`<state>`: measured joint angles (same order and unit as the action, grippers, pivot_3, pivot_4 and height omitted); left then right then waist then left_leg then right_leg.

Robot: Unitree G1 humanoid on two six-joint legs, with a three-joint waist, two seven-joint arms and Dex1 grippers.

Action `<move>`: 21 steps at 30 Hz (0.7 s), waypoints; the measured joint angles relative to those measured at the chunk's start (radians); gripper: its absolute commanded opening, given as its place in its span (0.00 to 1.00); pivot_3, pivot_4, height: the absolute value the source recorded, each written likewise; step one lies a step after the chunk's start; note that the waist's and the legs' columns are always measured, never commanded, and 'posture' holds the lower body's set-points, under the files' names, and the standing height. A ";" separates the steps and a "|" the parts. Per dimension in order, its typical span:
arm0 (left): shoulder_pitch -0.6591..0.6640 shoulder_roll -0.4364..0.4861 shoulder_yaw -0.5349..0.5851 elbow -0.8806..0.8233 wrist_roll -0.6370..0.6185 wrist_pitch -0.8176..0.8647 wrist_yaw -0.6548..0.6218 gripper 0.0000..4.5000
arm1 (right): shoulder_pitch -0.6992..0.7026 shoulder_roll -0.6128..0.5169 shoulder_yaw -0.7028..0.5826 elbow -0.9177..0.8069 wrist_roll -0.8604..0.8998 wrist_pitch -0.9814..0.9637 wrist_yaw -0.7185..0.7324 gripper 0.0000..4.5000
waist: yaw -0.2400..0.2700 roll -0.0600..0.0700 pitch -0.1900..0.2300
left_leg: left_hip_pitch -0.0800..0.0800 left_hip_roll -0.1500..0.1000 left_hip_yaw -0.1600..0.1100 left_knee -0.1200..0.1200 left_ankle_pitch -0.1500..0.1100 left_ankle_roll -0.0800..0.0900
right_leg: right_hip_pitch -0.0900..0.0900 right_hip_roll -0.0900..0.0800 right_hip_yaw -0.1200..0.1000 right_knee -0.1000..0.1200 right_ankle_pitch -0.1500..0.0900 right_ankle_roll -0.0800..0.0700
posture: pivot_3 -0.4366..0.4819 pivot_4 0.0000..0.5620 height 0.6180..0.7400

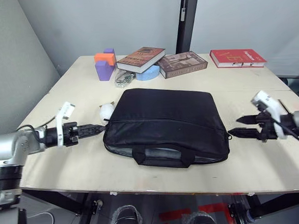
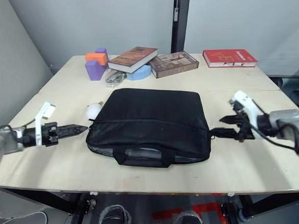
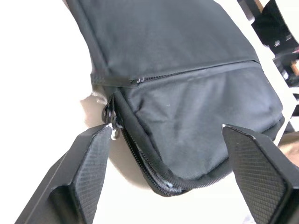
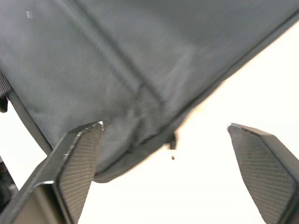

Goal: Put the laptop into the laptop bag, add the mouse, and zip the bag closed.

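Observation:
The black laptop bag (image 1: pixel 164 121) lies flat in the middle of the table, handles (image 1: pixel 163 158) toward me. Its zip gapes along the near edge, and a silver-grey strip of the laptop (image 1: pixel 156 152) shows inside. A small white mouse (image 1: pixel 106 110) rests on the table against the bag's left edge. My left gripper (image 1: pixel 96 128) is open at the bag's left end, with the zip pull (image 3: pixel 112 119) by one fingertip. At the bag's right end my right gripper (image 1: pixel 240 126) is open, its fingers on either side of that corner (image 4: pixel 140 140).
Along the back of the table are purple and orange blocks (image 1: pixel 104 63), a book (image 1: pixel 140 58) resting on a blue object (image 1: pixel 148 74), a second book (image 1: pixel 182 64), a red book (image 1: pixel 237 58) and a small metal item (image 1: pixel 124 79). The table's front edge (image 1: pixel 157 193) is close below the bag.

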<state>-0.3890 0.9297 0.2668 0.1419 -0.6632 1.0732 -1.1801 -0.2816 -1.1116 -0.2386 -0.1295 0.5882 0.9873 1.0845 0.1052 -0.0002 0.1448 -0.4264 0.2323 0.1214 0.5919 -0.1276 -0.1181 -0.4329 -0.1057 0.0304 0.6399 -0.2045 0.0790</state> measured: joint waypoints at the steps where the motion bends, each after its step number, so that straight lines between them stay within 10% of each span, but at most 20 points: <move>1: 0.000 0.022 -0.004 -0.002 0.000 -0.025 -0.029 0.87 | 0.005 -0.011 -0.022 0.004 0.008 -0.002 0.007 0.99 | 0.000 0.000 0.000 | 0.000 0.000 0.000 0.000 0.000 0.000 | 0.000 0.000 0.000 0.000 0.000 0.000 | 0.48 0.27 0.92; 9: -0.221 0.073 -0.034 -0.114 -0.049 -0.149 -0.180 0.87 | -0.070 -0.017 -0.184 -0.088 0.184 0.024 0.046 0.99 | 0.011 0.000 0.000 | 0.001 0.000 0.001 0.004 0.000 0.001 | 0.000 -0.001 0.001 0.005 0.000 -0.001 | 0.48 0.27 0.92; 21: -0.407 -0.006 -0.308 -0.276 -0.067 -0.286 -0.363 0.87 | -0.238 0.201 0.085 -0.239 0.273 0.028 -0.102 0.12 | 0.000 0.000 -0.001 | 0.004 0.000 0.003 0.004 0.000 0.000 | -0.001 0.000 0.003 0.009 0.000 -0.001 | 0.48 0.27 0.92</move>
<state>-0.7961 0.9237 -0.0414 -0.1341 -0.7303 0.7871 -1.5435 -0.5195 -0.9111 -0.1537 -0.3687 0.8615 1.0154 0.9827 0.1050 0.0001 0.1442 -0.4221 0.2325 0.1245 0.5955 -0.1272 -0.1177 -0.4335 -0.1059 0.0338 0.6487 -0.2048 0.0783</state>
